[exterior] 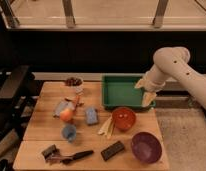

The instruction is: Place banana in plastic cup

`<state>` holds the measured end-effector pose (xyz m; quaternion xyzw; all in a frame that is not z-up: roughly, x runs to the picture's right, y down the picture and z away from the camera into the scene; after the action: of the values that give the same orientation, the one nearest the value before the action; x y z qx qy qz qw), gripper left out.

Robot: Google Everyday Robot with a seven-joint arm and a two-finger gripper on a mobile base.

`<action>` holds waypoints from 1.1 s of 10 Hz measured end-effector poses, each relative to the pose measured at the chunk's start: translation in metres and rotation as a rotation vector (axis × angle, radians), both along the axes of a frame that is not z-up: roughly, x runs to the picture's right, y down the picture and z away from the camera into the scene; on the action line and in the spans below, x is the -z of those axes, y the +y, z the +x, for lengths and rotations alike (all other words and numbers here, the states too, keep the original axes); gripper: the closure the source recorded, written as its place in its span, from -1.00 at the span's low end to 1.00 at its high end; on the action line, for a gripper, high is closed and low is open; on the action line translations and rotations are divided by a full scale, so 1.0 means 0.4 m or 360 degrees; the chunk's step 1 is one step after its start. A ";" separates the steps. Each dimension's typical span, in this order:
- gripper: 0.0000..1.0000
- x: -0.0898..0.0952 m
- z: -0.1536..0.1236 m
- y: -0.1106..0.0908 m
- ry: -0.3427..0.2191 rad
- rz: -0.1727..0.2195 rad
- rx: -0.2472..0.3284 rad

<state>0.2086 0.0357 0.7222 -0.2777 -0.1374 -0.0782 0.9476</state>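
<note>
The banana [106, 128] is pale yellow and lies on the wooden table [41, 130], touching the left side of an orange bowl [124, 118]. The plastic cup [69, 132] is small and blue and stands upright to the left of the banana, apart from it. My gripper [147, 95] hangs at the end of the white arm [171, 65], over the right edge of a green tray [121, 90]. It is far from both the banana and the cup.
A purple bowl [145, 147] sits at the front right. A dark bar [113, 150] and a black-handled tool [71, 156] lie along the front edge. A blue sponge [91, 115], an orange [66, 115] and a small white bowl [73, 82] are on the left half.
</note>
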 end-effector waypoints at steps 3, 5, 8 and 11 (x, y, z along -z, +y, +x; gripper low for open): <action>-0.36 -0.025 -0.098 -0.024 -0.0149 0.0042 0.0168; -0.36 -0.037 -0.160 -0.023 -0.0221 0.0039 0.0221; -0.36 -0.056 -0.276 0.017 -0.0324 -0.0016 0.0336; -0.36 -0.078 -0.320 0.069 -0.0358 -0.0120 0.0286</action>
<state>0.0807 0.0634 0.7535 -0.3139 -0.2201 -0.1881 0.9042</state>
